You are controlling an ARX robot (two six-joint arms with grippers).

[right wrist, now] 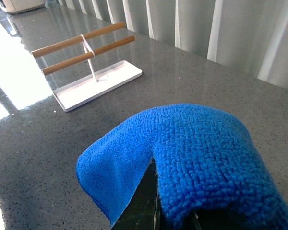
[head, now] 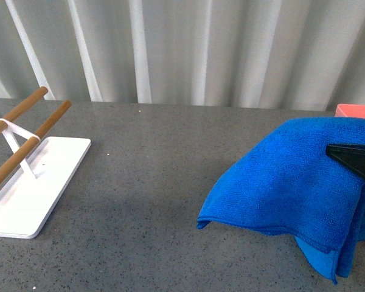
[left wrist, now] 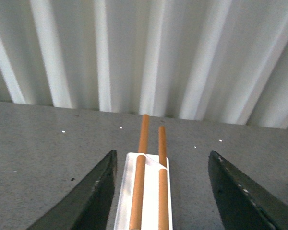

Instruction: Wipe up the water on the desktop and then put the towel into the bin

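Blue towel (head: pixel 292 182) hangs at four o'clock above the counter (head: pixel 146 194), pinched in your right jaws, likely for carrying to the pink bin (head: pixel 356 111) behind it at three o'clock. Your left jaws stand spread short of the white tray (head: pixel 55 170).

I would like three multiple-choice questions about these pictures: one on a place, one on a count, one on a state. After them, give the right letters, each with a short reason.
1. In the front view, where does the white tray stand on the desktop?
A) at the left
B) in the centre
C) at the right

2. How many wooden rods does the tray carry?
A) one
B) two
C) three

3. What is the state of the towel?
A) spread flat on the desktop
B) held by the right gripper
C) folded over the rods

Answers:
1 A: the tray meets the picture's left edge.
2 B: two parallel rods show in every view.
3 B: the gripper's fingers close on the towel, which hangs in folds.
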